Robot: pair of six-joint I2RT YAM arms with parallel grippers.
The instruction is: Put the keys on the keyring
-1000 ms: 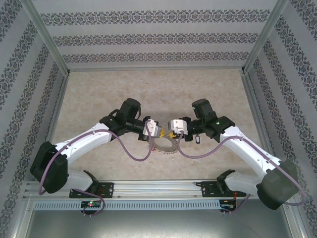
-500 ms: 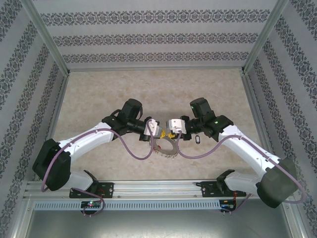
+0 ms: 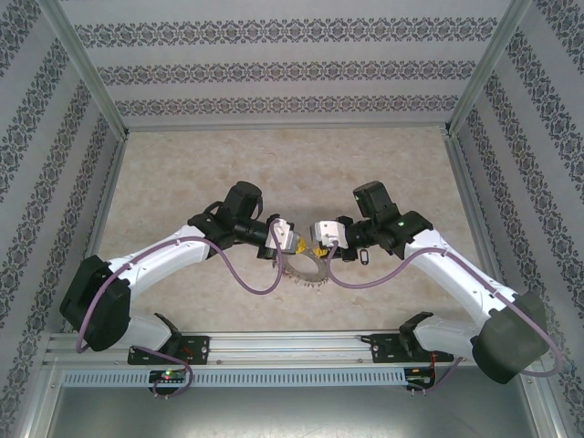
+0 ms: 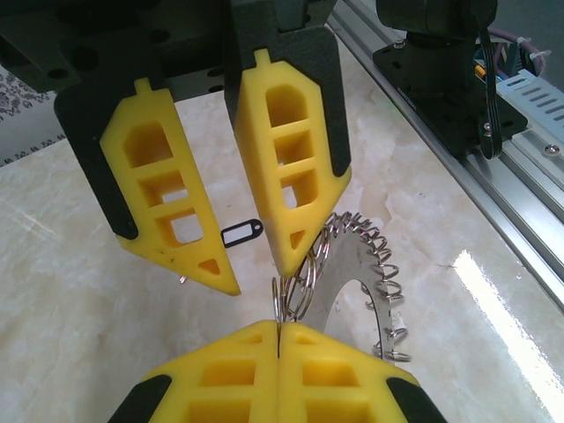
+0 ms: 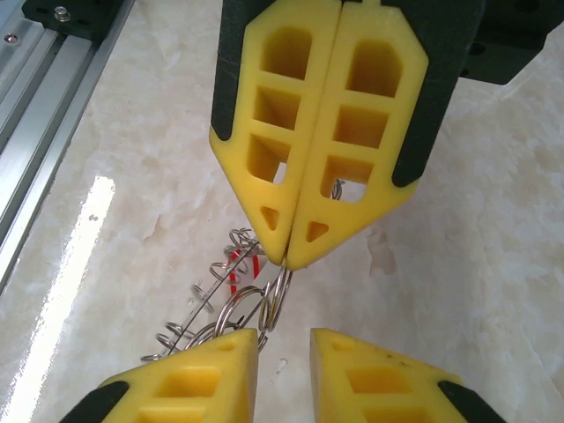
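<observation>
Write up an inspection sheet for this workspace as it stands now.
Surface: pale marble-look table, with a glare patch near the rail.
Job's things: keyring between the two grippers, fringed with small wire loops; red bit among them.
Clutter: black tag lying on the table beyond the grippers.
Grippers: left gripper shut on a loop at the keyring's edge; right gripper open, facing it.
Cables: purple cable looping under each arm.
Surroundings: patterned walls; aluminium rail at the near edge.

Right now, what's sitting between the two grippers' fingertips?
Small silvery rings, pinched in the shut left gripper and poking toward the open right gripper's gap, at the keyring's edge. Both wrist views show it.
</observation>
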